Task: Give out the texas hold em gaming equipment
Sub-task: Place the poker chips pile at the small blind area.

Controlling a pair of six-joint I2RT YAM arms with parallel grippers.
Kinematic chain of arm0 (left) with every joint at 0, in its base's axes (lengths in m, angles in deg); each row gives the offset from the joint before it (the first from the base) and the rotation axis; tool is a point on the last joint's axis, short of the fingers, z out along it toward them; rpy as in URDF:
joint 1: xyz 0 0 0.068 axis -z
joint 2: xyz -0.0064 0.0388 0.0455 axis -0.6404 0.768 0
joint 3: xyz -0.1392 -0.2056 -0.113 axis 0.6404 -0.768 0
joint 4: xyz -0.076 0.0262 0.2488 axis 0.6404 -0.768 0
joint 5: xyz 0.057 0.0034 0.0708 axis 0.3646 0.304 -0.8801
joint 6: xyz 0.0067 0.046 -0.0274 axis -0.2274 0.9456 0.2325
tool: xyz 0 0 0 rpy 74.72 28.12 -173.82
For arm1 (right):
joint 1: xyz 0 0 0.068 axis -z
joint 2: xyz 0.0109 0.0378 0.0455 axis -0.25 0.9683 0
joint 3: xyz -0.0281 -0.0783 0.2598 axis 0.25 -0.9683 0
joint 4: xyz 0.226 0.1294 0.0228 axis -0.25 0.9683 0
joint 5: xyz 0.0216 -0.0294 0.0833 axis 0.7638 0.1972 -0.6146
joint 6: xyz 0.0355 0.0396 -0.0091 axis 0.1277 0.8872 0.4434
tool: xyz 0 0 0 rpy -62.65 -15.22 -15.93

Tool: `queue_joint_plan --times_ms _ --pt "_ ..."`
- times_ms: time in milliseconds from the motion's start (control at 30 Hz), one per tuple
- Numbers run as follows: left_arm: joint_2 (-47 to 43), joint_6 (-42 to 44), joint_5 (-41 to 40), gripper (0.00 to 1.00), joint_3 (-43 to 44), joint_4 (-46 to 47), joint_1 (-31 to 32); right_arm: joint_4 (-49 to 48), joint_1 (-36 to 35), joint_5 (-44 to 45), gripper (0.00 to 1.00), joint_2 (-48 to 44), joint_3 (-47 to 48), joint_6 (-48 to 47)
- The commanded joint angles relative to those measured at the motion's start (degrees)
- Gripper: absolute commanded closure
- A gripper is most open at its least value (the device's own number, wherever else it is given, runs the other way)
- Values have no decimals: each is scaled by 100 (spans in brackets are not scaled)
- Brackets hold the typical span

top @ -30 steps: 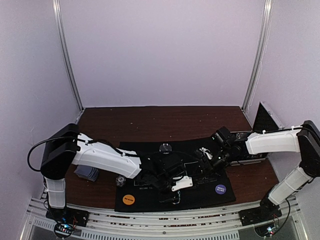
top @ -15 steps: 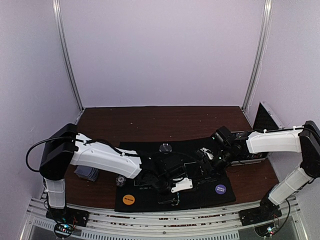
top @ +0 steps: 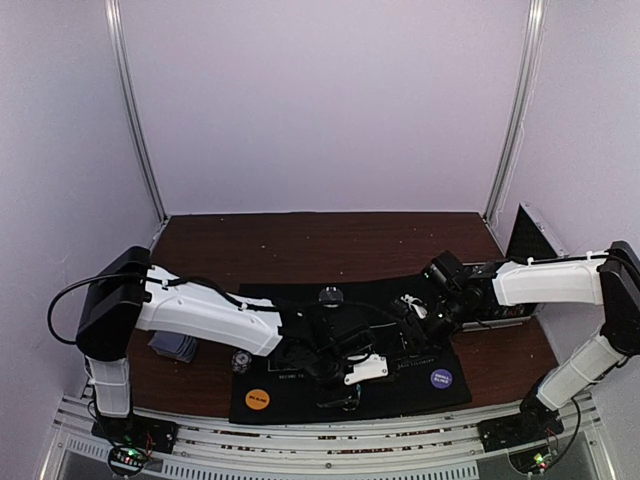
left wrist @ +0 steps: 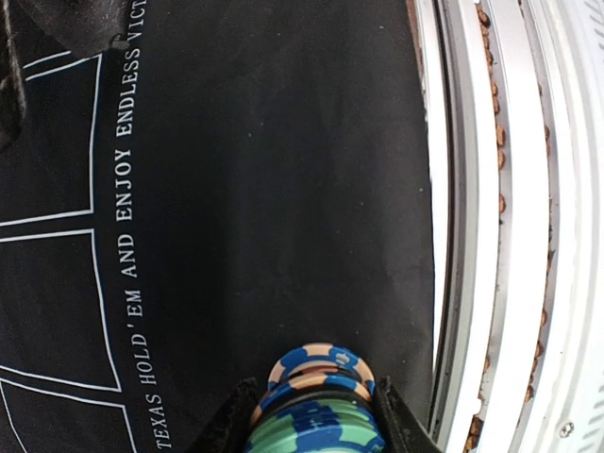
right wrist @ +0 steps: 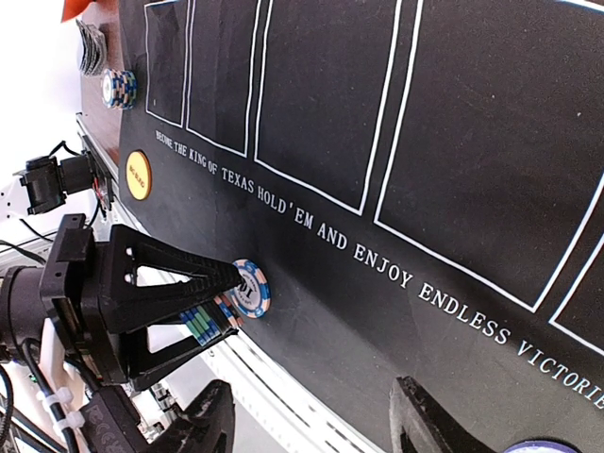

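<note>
The left gripper (left wrist: pixel 316 425) is clamped on a striped chip stack (left wrist: pixel 319 373) low over the front strip of the black mat (left wrist: pixel 236 189), close to the metal rail (left wrist: pixel 491 236) at the table's near edge. If the stack is released tilted or too high, the chips could topple, scatter and roll off the mat into that rail. Further right, the right gripper (right wrist: pixel 321 425) hangs empty with its jaws apart; reaching inward, it could collide with the left arm.

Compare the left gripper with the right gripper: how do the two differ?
The left gripper is shut on a chip stack; the right gripper is open and empty. The left one is at the mat's near edge; the right one hovers over its right half. Both have black fingers.
</note>
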Motion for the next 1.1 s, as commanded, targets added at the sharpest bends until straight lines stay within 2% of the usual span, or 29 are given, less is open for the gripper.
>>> queue_joint_plan --times_ms 0,467,600,700,1067 --pt "-39 -25 49 100 36 71 23 140 28 82 41 -61 124 -79" --pt "357 12 -30 99 107 84 37 230 28 154 41 -7 207 -141" --pt "303 37 58 79 102 84 38 261 27 162 41 -7 227 -166" --pt "267 94 43 68 91 83 40 308 28 185 41 7 263 -197" --pt "197 184 162 50 82 78 41 450 28 250 41 -7 390 -261"
